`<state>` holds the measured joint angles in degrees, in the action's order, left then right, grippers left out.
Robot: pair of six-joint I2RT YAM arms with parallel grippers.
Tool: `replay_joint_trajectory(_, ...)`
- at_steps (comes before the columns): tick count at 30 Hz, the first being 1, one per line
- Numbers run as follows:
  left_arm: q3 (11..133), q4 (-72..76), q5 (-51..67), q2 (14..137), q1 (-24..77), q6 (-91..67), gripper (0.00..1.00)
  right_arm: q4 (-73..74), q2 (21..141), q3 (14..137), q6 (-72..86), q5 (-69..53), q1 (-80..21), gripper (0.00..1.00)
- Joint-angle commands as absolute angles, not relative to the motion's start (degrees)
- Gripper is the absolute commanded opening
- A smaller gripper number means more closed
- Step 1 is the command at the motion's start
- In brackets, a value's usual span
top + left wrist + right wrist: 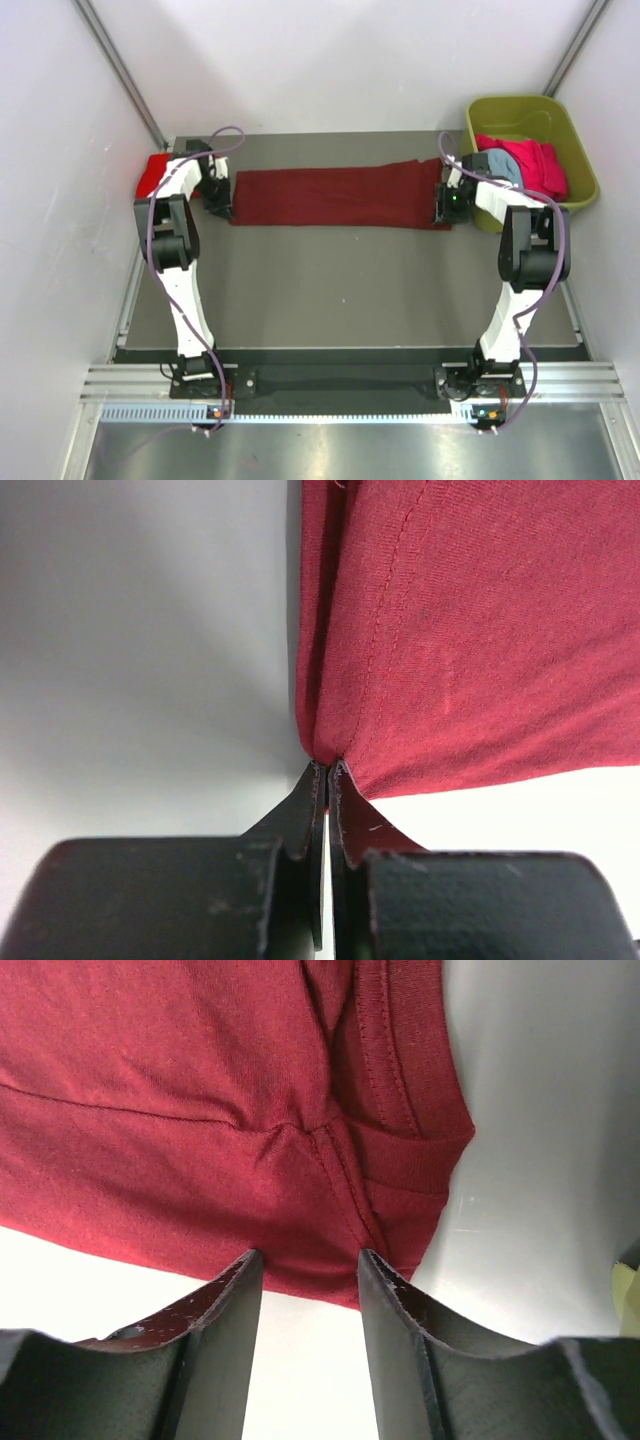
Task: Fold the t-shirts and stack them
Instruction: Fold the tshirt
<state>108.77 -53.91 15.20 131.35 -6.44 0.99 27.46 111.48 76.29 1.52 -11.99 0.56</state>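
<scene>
A dark maroon t-shirt (335, 196) lies folded into a long strip across the back of the table. My left gripper (220, 207) is at its left end. In the left wrist view this gripper (328, 768) is shut on a corner of the maroon cloth (470, 640). My right gripper (444, 210) is at the strip's right end. In the right wrist view it (310, 1258) is open, its tips at the edge of the maroon cloth (200, 1110) near a hemmed sleeve. A bright red shirt (152, 173) lies at the table's far left edge.
An olive-green tub (578, 150) stands at the back right, holding a pink shirt (535, 165) and a light blue one (500, 163). White walls close in on both sides. The grey tabletop (340, 285) stretches in front of the strip.
</scene>
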Motion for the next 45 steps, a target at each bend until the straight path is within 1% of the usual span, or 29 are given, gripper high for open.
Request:
replay_joint_trajectory(1, 104.9, -56.3, 16.3, 128.3, -6.5, 1.0, 0.00, 26.0, 113.2, 78.7, 1.2, -9.6, 0.7, 0.43)
replay_joint_trajectory(9, 92.6, -58.1, 18.2, 117.3, -6.6, 0.8, 0.00, 26.2, 115.4, 82.3, 1.7, -9.5, 0.5, 0.42)
replay_joint_trajectory(15, 84.8, -57.9, 19.0, 109.8, -6.3, 0.1, 0.00, 25.5, 119.0, 88.6, 1.9, -9.9, 0.4, 0.42)
replay_joint_trajectory(18, 80.8, -58.1, 19.1, 106.4, -5.6, 0.2, 0.00, 24.8, 122.1, 92.5, 2.4, -10.3, -1.9, 0.43)
replay_joint_trajectory(27, 68.0, -58.4, 18.1, 95.2, -0.6, 0.2, 0.00, 23.7, 132.8, 107.9, 4.8, -11.6, -4.7, 0.43)
replay_joint_trajectory(34, 68.1, -59.1, 17.4, 92.6, 2.7, 0.4, 0.00, 23.3, 136.8, 115.9, 6.3, -12.2, -5.9, 0.43)
replay_joint_trajectory(38, 68.8, -59.9, 19.2, 93.1, 5.5, 0.7, 0.00, 23.4, 136.8, 115.8, 6.5, -12.0, -5.7, 0.43)
replay_joint_trajectory(45, 69.2, -60.4, 20.8, 92.2, 14.4, 1.0, 0.00, 22.6, 136.1, 115.0, 6.6, -11.4, -5.8, 0.43)
